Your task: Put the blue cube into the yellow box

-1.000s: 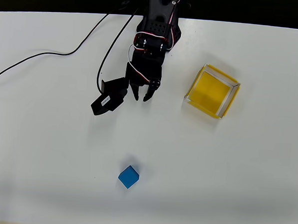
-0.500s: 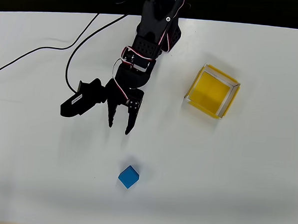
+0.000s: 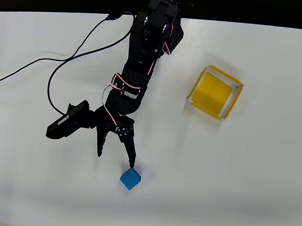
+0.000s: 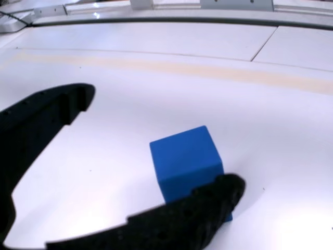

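The blue cube (image 3: pixel 130 178) rests on the white table near the front, and fills the middle of the wrist view (image 4: pixel 186 160). My black gripper (image 3: pixel 115 159) is open, its fingertips spread just above-left of the cube in the overhead view. One fingertip (image 3: pixel 132 162) nearly touches the cube's top corner. In the wrist view one finger (image 4: pixel 47 112) curves at the left and the other crosses in front of the cube's lower edge. The yellow box (image 3: pixel 215 91), a shallow tray with pale clear walls, sits far to the right and holds nothing.
A black cable (image 3: pixel 52 62) runs across the table's left side from the arm's base. The table's far edge meets a dark strip at the top. Open white surface lies between the cube and the box.
The arm has stretched forward and down-left from near its base, and the gripper has opened wider, ending with its fingertips next to the cube. Cube and box have not moved.
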`<state>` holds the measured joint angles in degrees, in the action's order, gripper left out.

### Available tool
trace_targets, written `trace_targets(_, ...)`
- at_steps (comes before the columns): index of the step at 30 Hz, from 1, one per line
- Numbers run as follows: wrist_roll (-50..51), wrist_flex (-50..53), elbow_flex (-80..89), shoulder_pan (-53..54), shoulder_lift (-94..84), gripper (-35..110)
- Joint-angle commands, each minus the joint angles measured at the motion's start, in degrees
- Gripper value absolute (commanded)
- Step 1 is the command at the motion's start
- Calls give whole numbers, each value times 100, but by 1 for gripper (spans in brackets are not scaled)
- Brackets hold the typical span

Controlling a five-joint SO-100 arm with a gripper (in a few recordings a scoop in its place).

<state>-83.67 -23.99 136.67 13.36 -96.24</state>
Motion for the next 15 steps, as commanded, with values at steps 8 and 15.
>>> trace_targets(8,-642,-1389,-1494,-299,1617,57)
trace_targets(15,-659,-1608,-2276,-422,2619,57)
